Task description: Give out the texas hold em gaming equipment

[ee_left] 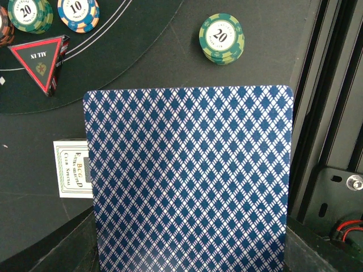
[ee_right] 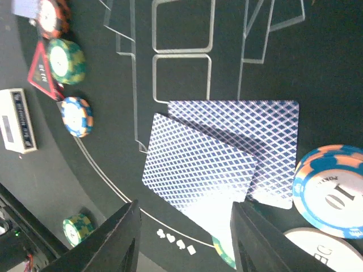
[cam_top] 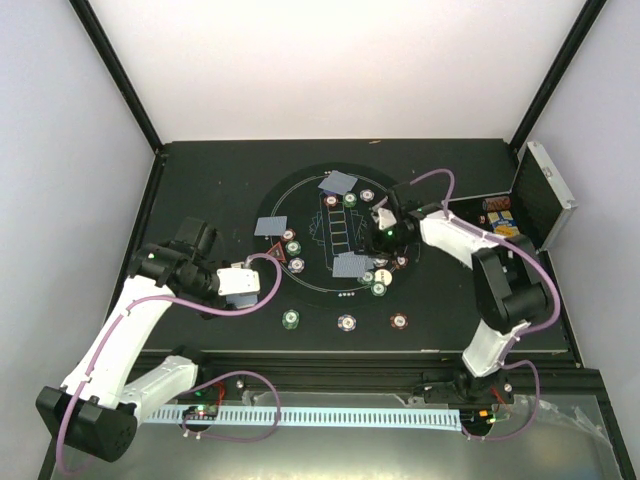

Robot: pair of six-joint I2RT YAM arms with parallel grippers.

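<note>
My left gripper [cam_top: 245, 280] hangs over the table left of the round mat, shut on blue-backed playing cards [ee_left: 190, 175] that fill the left wrist view. My right gripper [ee_right: 184, 207] stands open low over the mat's near side. Just beyond its fingers [ee_right: 122, 238] two blue-backed cards [ee_right: 198, 170] lie face down, overlapping; nothing is gripped. A blue chip [ee_right: 332, 190] and the white button [ee_right: 317, 255] sit to their right. The red triangle marker [ee_left: 41, 61] lies on the mat's left side among chips [ee_left: 25, 12]. More card pairs [cam_top: 340, 183] lie at the mat's far and left sides.
The open silver case [cam_top: 540, 195] stands at the back right. Three chip stacks [cam_top: 347, 322] sit in a row on the table in front of the black mat [cam_top: 318, 290], one green [ee_left: 221, 38]. A rail runs along the near edge.
</note>
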